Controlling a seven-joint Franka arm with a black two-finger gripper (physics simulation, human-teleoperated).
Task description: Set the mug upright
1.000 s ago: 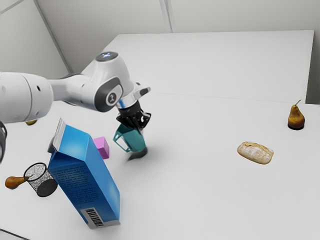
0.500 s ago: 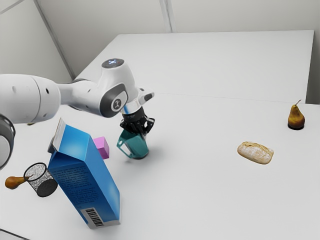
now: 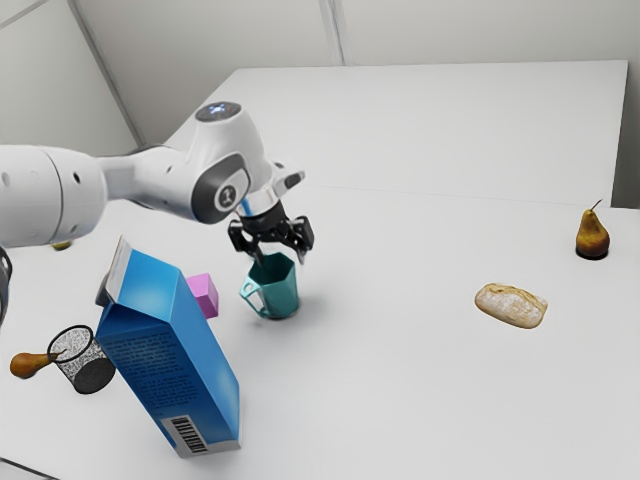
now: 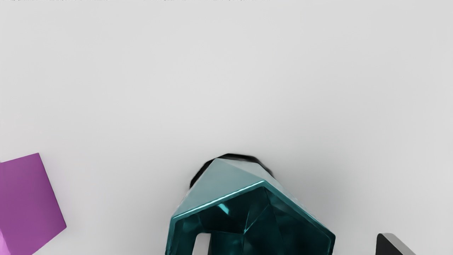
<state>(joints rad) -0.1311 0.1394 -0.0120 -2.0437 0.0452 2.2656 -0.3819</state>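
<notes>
My gripper (image 3: 281, 259) is open above the teal mug (image 3: 284, 300), which stands upright on the table with its mouth up and its handle toward the exterior view's left. Seen from the wrist, the gripper (image 4: 295, 243) has its fingers wide apart. One fingertip overlaps the opening of the mug (image 4: 219, 184); the other is out beyond the rim. Whether the first finger dips inside the mug, I cannot tell.
A pink block (image 3: 204, 295), also a purple shape in the wrist view (image 4: 32, 202), lies beside the mug. Nearer the exterior camera are a tall blue carton (image 3: 170, 350), a speckled cup (image 3: 85, 365) and a pear (image 3: 28, 364). Bread (image 3: 511, 305) and another pear (image 3: 592, 235) lie at the exterior view's right.
The mug was tilted at my gripper and came down to the table, going from leaning to upright. The gripper has since opened, let go of it and risen slightly.
</notes>
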